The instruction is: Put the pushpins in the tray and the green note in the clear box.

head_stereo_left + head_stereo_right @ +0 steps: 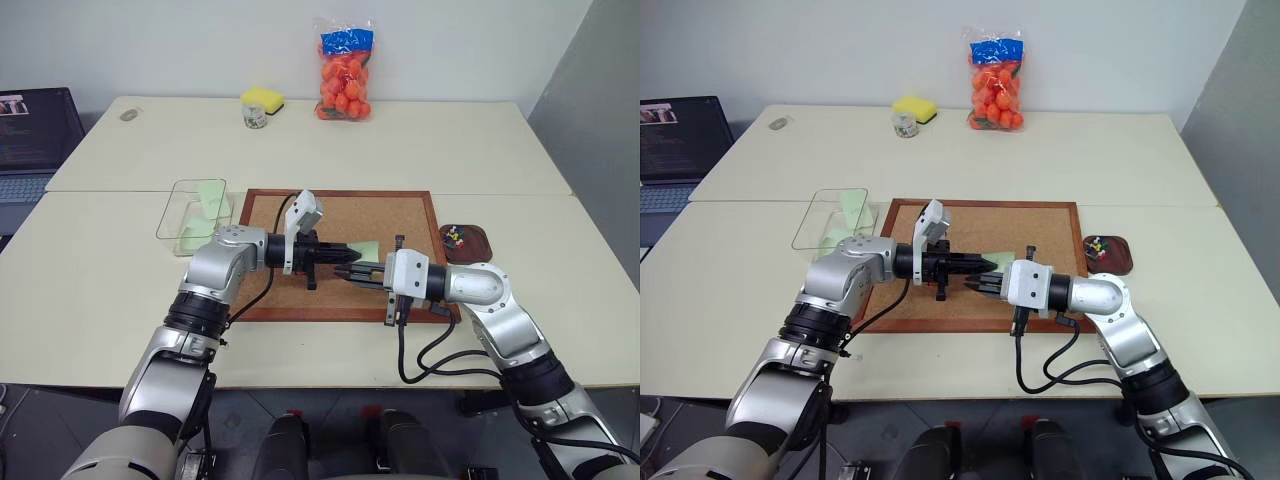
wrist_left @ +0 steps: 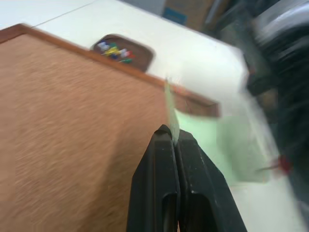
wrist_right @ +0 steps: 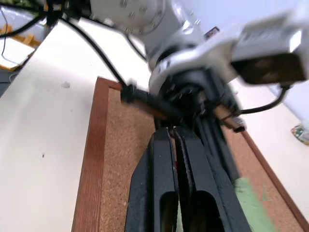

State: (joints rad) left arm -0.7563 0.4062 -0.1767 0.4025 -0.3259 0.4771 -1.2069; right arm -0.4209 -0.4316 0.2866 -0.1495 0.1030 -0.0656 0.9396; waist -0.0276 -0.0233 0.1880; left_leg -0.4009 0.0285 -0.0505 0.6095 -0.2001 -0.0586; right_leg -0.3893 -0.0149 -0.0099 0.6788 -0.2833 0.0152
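A pale green note (image 1: 369, 247) is held up above the cork board (image 1: 400, 215), and my left gripper (image 1: 345, 254) is shut on its near edge, which stands up between the fingertips (image 2: 170, 133). My right gripper (image 1: 352, 272) faces it tip to tip, shut, with a sliver of a red pushpin (image 3: 176, 165) between its fingers. The dark reddish tray (image 1: 482, 247) sits just right of the board with several coloured pushpins (image 1: 455, 236) in it. The clear box (image 1: 178, 215) stands left of the board and holds another green note (image 1: 213, 198).
At the table's back are a yellow sponge (image 1: 262, 98), a small jar (image 1: 255, 117) and a bag of orange balls (image 1: 345, 75). A laptop (image 1: 35, 135) sits at the far left. Both arms cross low over the board's front half.
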